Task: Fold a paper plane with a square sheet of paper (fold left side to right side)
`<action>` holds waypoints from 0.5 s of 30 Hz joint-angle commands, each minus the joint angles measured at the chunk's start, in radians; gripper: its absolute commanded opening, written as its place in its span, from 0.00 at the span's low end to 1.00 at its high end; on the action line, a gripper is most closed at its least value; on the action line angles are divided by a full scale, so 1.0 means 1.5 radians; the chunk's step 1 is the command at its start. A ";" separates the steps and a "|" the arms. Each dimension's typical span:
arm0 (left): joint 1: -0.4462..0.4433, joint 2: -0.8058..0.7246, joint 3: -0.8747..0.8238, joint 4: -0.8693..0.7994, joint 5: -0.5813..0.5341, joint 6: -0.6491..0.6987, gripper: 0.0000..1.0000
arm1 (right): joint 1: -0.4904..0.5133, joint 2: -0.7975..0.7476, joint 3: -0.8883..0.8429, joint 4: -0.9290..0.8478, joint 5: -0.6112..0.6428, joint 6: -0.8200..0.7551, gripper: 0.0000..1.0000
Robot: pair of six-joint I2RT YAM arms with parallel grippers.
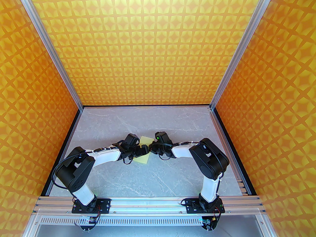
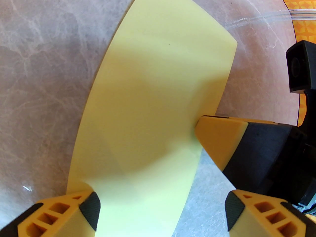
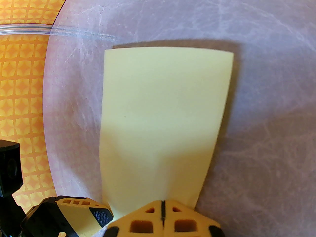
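Note:
The square sheet of paper [image 1: 145, 140] is pale yellow and lies on the grey marbled table [image 1: 148, 181] between the two grippers. It shows as a plain oblong [image 2: 153, 102], slightly bowed. No paper plane is in view. My left gripper [image 2: 163, 211] is open, its two fingers straddling the near end of the sheet. One pad [image 2: 90, 210] sits over the paper's left edge and the other [image 2: 234, 211] stands off to its right. My right gripper [image 3: 163, 206] is shut, and its joined tips [image 2: 214, 134] rest on the sheet's right edge [image 3: 158, 122]. Seen from above, the left gripper [image 1: 139, 153] and the right gripper [image 1: 149, 148] nearly meet.
Orange patterned walls [image 1: 158, 46] enclose the table at the back and both sides, with aluminium posts [image 1: 49, 46] at the corners. Bare tabletop stretches behind the paper and toward the arm bases [image 1: 91, 204].

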 commanded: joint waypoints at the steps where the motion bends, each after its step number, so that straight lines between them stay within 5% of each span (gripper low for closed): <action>1: -0.013 -0.020 -0.006 0.021 0.037 -0.004 0.89 | 0.002 0.008 -0.024 -0.032 0.009 -0.011 0.00; 15: 0.016 -0.075 -0.024 -0.043 -0.059 0.021 0.91 | 0.016 -0.055 -0.020 -0.047 -0.046 -0.052 0.00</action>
